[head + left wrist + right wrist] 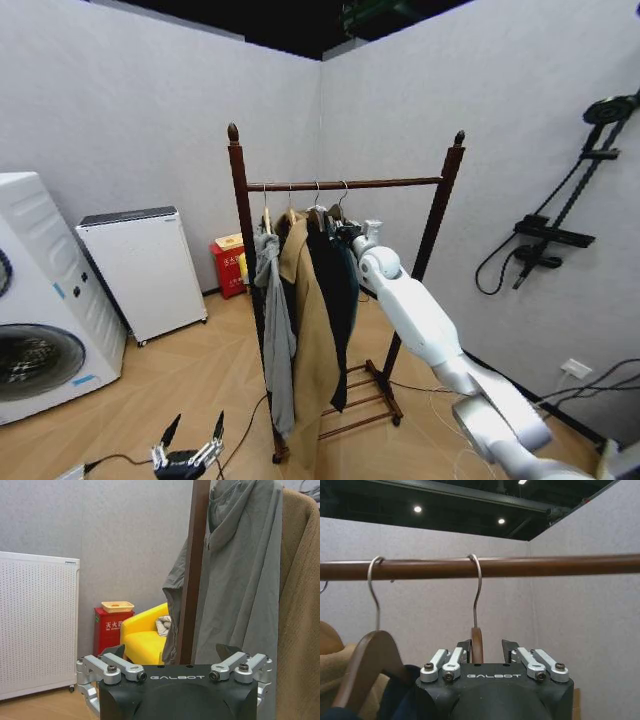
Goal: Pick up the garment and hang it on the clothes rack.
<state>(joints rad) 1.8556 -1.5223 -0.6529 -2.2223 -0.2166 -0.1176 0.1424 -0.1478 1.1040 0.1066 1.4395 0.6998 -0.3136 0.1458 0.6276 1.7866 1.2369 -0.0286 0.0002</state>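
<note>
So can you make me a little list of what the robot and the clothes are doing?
rack: clothes rack standing in the corner, several clothes on its bar
garment: dark teal garment hanging by its hanger hook, which is over the bar
right hand: right hand up just under the bar, open fingers either side of the hanger neck
left hand: left hand well above the floor, open, holding nothing
other clothes: grey hooded jacket and tan coat beside it

Clothes rack (243,215): dark reddish-brown wood, smooth, with a slight sheen on the bar. Hanger hooks (478,587): bright polished metal wire. Hanger (367,667): smooth brown wood. Garment (335,285): dark soft cloth, matt. Right hand (487,652): matt black casing, brushed silver metal links.
</note>
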